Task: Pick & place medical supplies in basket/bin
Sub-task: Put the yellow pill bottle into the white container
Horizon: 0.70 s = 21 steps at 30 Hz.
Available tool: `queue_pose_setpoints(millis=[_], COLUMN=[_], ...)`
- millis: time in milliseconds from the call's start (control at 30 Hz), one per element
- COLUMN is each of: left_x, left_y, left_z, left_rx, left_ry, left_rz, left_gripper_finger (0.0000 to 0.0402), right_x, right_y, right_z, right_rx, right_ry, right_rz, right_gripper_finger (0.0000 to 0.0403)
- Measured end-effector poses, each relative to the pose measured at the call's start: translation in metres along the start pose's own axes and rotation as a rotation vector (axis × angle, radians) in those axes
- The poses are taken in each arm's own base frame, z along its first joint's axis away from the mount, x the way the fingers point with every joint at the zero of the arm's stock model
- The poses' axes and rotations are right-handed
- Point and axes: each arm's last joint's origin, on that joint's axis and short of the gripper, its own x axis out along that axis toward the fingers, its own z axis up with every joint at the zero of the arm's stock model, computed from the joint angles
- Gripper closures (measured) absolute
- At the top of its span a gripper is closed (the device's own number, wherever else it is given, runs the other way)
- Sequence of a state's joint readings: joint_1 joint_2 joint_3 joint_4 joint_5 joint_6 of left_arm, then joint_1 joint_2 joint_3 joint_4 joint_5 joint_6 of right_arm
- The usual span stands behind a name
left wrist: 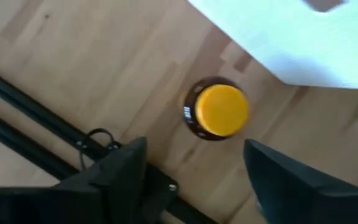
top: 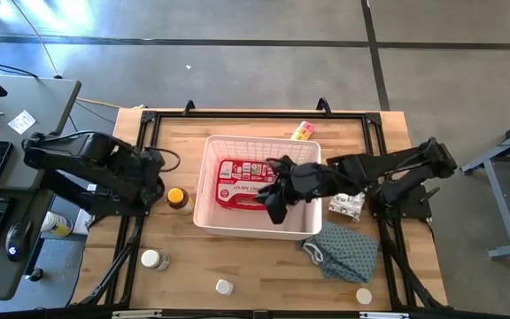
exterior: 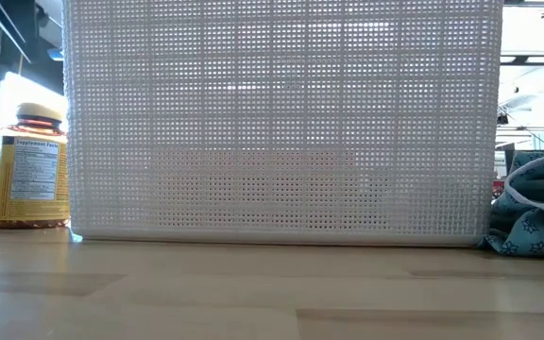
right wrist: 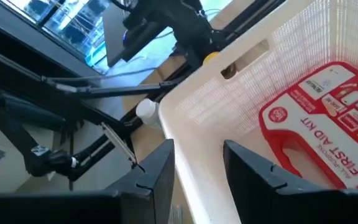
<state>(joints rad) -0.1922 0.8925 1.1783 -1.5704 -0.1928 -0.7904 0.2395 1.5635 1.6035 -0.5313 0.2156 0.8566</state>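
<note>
The left wrist view shows the left end effector spread open above the amber bottle.

You have the basket at the middle of the table, with the first-aid case lying flat inside it. Just beside the basket's left wall stands a bottle, upright and apart from it (the left gripper is well above that bottle, fingers spread). The right gripper hangs over the middle of the basket. To the basket's right lies a packet, and nearer you a crumpled cloth. Two small bottles and a flat round white lid sit along the near edge.
</note>
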Motion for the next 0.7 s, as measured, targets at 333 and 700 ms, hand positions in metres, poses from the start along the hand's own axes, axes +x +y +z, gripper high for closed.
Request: queue_pose_setpoints(millis=[333,700], left_x=[0.028,0.048], left_y=[0.015,0.007], left_z=[-0.001,0.006], left_rx=[0.144,0.162], left_ry=[0.081,0.097], left_rz=[0.096,-0.087], left_gripper_finger=[0.0031,0.0047], right_x=[0.001,-0.003], right_y=[-0.005,0.005], right_z=[0.009,-0.003], right_rx=[0.038,0.049], right_ry=[-0.125,-0.163], right_rz=[-0.083,-0.11], right_gripper_finger=[0.0274,0.0274])
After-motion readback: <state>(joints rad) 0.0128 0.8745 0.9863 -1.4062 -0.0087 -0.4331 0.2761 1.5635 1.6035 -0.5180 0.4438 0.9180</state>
